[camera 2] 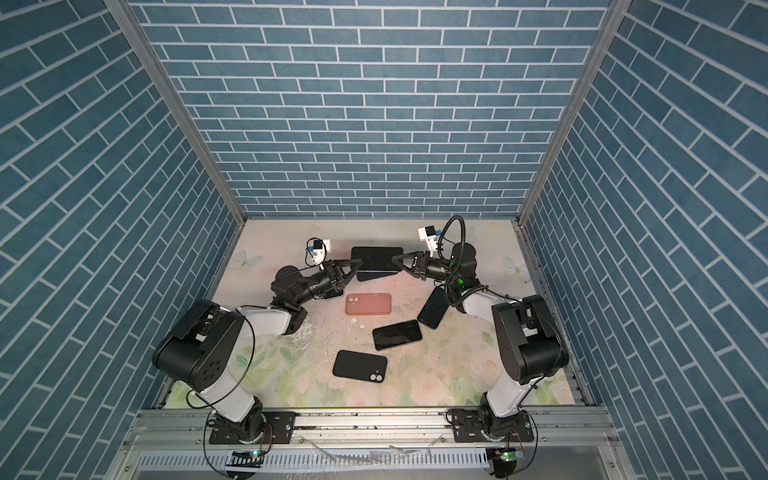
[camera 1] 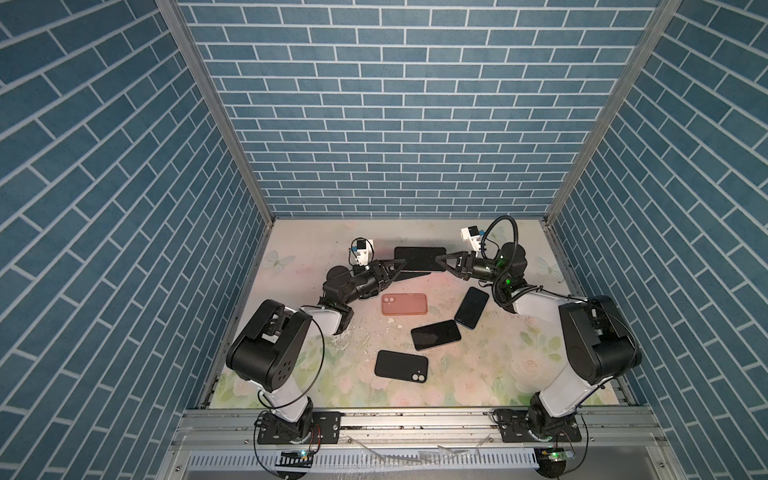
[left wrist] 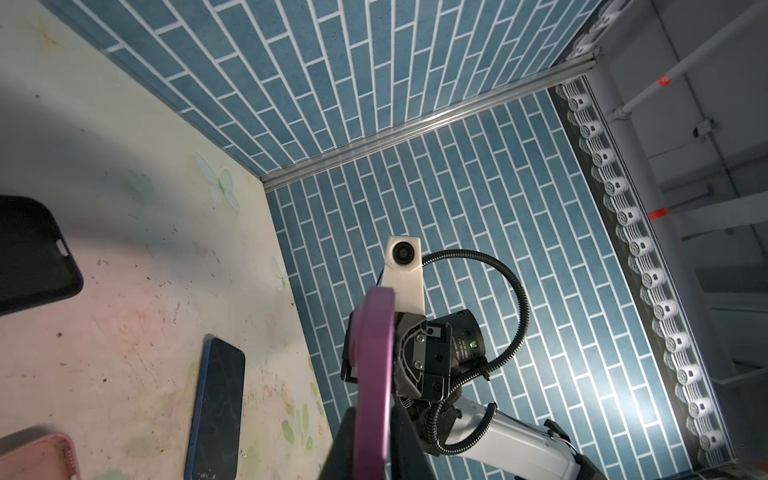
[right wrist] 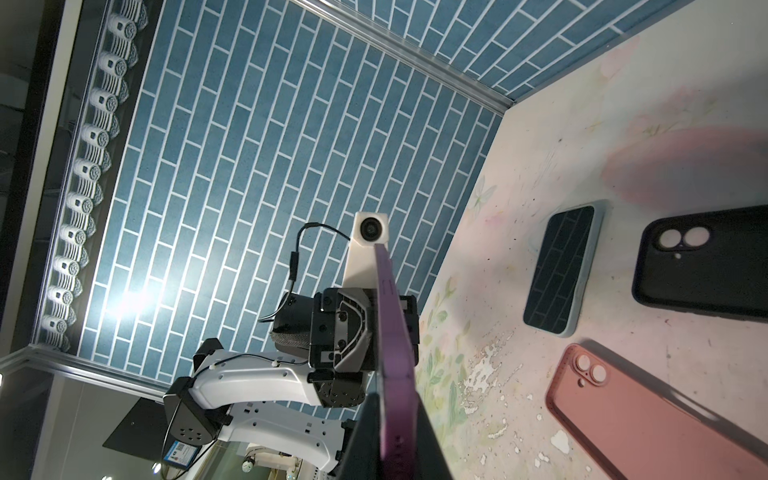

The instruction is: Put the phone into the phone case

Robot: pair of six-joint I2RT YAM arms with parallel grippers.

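**Purple-edged, dark-faced slab phone [camera 1: 419, 257] held aloft between my two tools, over the back of the floral tabletop [camera 1: 490, 374].**

My right tool [camera 1: 437, 258] is clamped tight on one short end. My left tool [camera 1: 402, 262] sits narrow about the other, though I cannot tell whether it grips. The salmon-pink soft phone case [camera 1: 404, 304] and the matte black phone case [camera 1: 401, 365] lie flat nearer me, apart, with a black-screened phone [camera 1: 436, 335] and a blue-rimmed phone [camera 1: 471, 308] beside them.

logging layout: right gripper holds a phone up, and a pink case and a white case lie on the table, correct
No: the second case is black, not white; both top views show it. The pink case lies on the table and the right gripper holds the phone up.
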